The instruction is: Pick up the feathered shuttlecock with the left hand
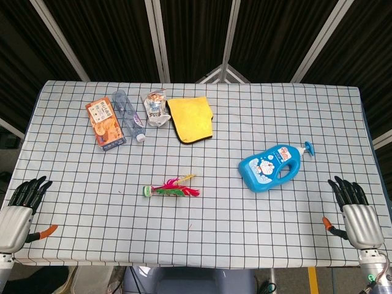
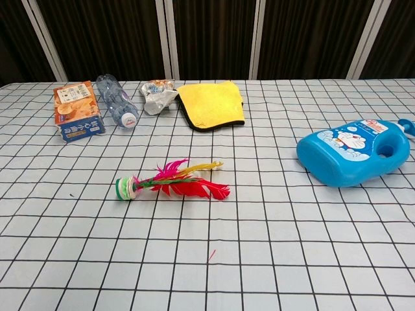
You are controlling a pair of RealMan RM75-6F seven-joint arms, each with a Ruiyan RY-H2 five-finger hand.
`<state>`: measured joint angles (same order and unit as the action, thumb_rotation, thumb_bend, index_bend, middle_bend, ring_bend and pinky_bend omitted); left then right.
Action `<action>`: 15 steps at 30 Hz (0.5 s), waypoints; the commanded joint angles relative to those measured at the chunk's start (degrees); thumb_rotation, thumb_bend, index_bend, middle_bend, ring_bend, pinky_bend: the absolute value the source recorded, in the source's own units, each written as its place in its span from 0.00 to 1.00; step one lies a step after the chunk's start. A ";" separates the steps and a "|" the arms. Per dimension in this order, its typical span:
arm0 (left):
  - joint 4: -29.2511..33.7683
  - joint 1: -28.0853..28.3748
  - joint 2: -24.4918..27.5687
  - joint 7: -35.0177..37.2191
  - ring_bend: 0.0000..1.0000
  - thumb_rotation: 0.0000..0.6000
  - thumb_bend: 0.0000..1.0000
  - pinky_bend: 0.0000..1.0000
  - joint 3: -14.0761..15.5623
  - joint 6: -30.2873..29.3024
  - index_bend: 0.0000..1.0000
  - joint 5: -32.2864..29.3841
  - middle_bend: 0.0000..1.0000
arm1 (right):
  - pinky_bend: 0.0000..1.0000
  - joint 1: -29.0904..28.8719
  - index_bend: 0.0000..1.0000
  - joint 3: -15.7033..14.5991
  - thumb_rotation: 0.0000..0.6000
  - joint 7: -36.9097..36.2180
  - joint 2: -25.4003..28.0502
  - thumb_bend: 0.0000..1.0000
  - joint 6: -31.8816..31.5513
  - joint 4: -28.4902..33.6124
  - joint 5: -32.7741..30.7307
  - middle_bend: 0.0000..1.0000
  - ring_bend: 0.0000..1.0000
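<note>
The shuttlecock (image 1: pixel 169 187) is lying mid-table, untouched. The left hand (image 1: pixel 18 211) is hovering empty above the near-left edge, fingers apart. Reaching across looks next.

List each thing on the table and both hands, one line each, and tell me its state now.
feathered shuttlecock: lying on its side, untouched
left hand: open, hovering above the table edge
right hand: open, hovering above the table edge
blue detergent bottle: lying flat
clear plastic bottle: lying on its side
orange box: lying flat
yellow cloth: folded
crumpled wrapper: crumpled
</note>
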<state>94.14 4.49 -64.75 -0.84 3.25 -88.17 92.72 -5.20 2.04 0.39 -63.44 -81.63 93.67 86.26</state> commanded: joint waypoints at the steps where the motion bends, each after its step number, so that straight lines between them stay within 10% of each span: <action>1: 0.05 -0.02 0.01 0.02 0.00 1.00 0.15 0.00 -0.03 0.03 0.00 0.06 0.00 | 0.00 0.01 0.00 -0.02 1.00 -0.04 0.08 0.33 0.01 0.02 0.02 0.00 0.00; 15: 3.12 3.45 -0.62 -5.14 0.00 1.00 0.21 0.00 -1.37 5.21 0.04 0.54 0.00 | 0.00 -0.20 0.00 0.02 1.00 0.10 -0.15 0.33 0.42 0.18 -0.17 0.00 0.00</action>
<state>95.94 6.55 -65.19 -3.91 2.64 -84.64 93.35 -5.38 2.05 0.50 -63.57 -81.23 93.85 86.11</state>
